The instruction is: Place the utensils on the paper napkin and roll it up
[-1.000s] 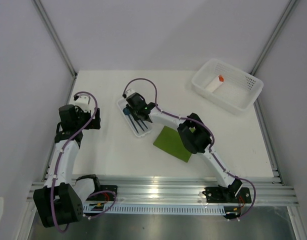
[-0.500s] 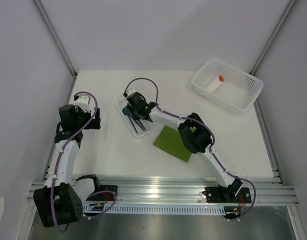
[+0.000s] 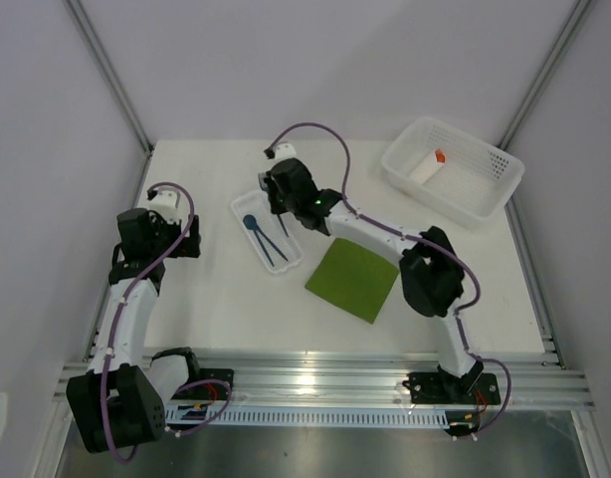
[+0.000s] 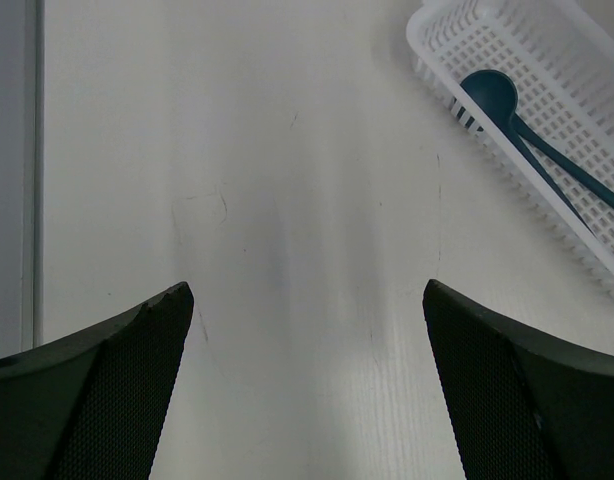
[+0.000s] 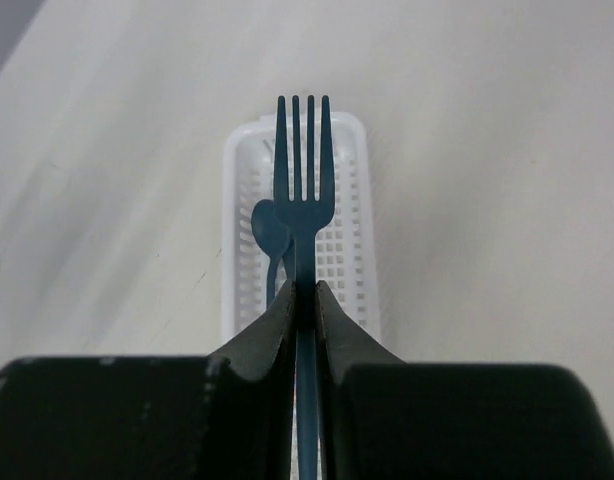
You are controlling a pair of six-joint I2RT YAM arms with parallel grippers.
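The right end effector (image 5: 303, 292), clamped tight on the fork (image 5: 303, 195), should carry it level to the paper napkin (image 3: 353, 281) — set near one edge, leaving the spoon (image 5: 269, 226) room.

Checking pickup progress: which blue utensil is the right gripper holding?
The fork: the right gripper is shut on its handle, tines pointing forward. The spoon lies in the narrow white tray, ungripped.

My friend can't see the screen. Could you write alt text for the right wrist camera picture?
The right gripper pinches a blue fork by its handle, prongs pointing away, over a narrow white tray on a pale table. A blue spoon lies in the tray, just left of the fork.
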